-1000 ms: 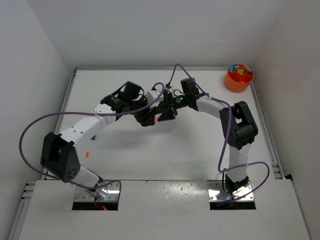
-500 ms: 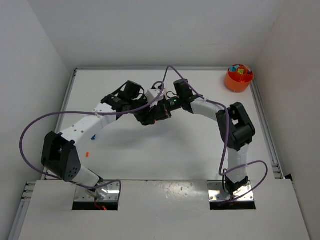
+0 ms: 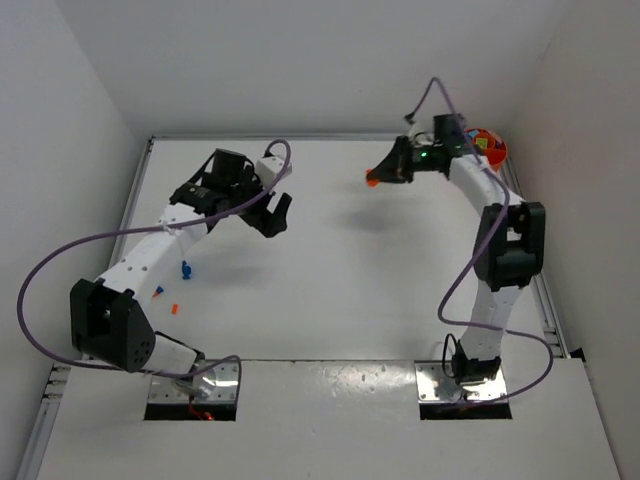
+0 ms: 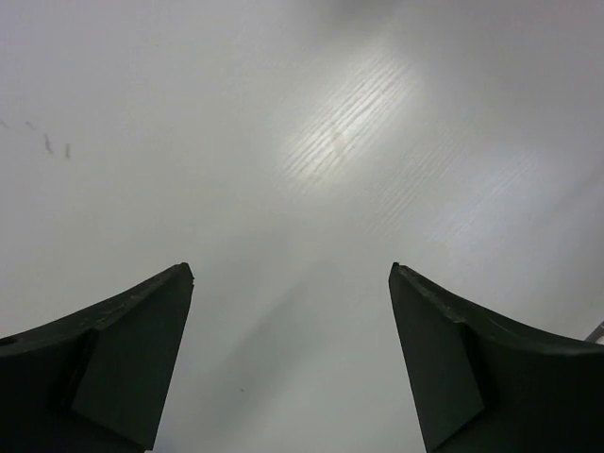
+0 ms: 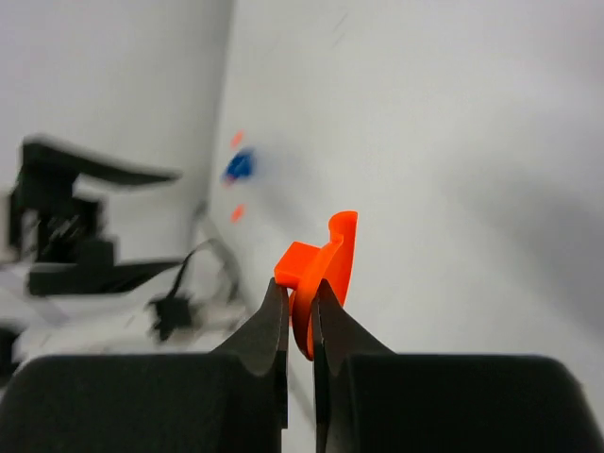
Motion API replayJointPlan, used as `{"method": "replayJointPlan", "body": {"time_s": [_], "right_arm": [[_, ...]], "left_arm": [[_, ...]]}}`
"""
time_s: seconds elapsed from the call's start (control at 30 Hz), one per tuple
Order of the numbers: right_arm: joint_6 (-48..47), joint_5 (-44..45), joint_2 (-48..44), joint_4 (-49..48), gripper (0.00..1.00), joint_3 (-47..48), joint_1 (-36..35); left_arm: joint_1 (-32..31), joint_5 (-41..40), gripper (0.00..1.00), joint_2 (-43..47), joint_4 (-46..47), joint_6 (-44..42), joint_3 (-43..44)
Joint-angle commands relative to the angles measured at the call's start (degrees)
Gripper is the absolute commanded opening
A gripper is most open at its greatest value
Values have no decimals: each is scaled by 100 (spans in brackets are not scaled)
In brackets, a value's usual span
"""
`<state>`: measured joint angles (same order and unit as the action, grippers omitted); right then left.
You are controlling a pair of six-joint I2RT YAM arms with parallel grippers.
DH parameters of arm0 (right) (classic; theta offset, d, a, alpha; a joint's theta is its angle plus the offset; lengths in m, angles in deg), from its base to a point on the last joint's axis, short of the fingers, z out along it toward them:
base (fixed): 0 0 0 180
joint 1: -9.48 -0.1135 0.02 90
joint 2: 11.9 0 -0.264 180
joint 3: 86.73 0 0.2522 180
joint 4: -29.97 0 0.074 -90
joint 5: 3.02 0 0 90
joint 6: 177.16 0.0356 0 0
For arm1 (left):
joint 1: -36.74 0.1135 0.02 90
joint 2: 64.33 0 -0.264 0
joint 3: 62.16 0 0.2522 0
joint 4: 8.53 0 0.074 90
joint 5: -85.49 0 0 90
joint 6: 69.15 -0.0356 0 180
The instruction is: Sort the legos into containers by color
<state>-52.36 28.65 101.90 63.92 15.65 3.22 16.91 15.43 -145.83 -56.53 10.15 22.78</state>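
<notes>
tub (image 3: 497,153) holds mixed-colour legos (image 3: 483,141); right tool (image 5: 300,300) grips orange lego (image 5: 327,257).

The right arm (image 3: 470,175) covered much of the orange tub (image 3: 495,150), so I couldn't read its contents. The orange bits (image 3: 174,308) by the left arm (image 3: 150,250) were mere specks. The orange piece (image 5: 326,260) sat half buried in the right gripper (image 5: 300,288), and the blue brick (image 5: 240,165) behind it was a blur. The fingers (image 4: 123,359) of the left gripper (image 4: 293,274) ran off the bottom edge.

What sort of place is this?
Likely a robotics lab test cell: left arm and right arm bolted to a white table, plain white walls around it, tiny legos and an orange tub.
</notes>
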Motion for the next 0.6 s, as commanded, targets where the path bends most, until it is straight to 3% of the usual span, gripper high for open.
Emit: {"method": "replayJointPlan", "body": {"time_s": [0.0,0.17,0.33,0.47,0.57], "right_arm": [[-1327,1698,-341,1302,0,875,757],[-1425,3246,-341,1366,0,1579,1451],[-626,4134,159,1199,0,2219,1970],[454,4312,449,795,0,2133,2357],[606,4627,687,732,0,2247,2481]], "left_arm": [[164,-86,91,406,5,59,168],[164,-289,93,459,5,234,221],[164,-281,95,459,58,436,274],[164,-281,95,512,233,525,151],[164,-333,96,634,286,525,89]]}}
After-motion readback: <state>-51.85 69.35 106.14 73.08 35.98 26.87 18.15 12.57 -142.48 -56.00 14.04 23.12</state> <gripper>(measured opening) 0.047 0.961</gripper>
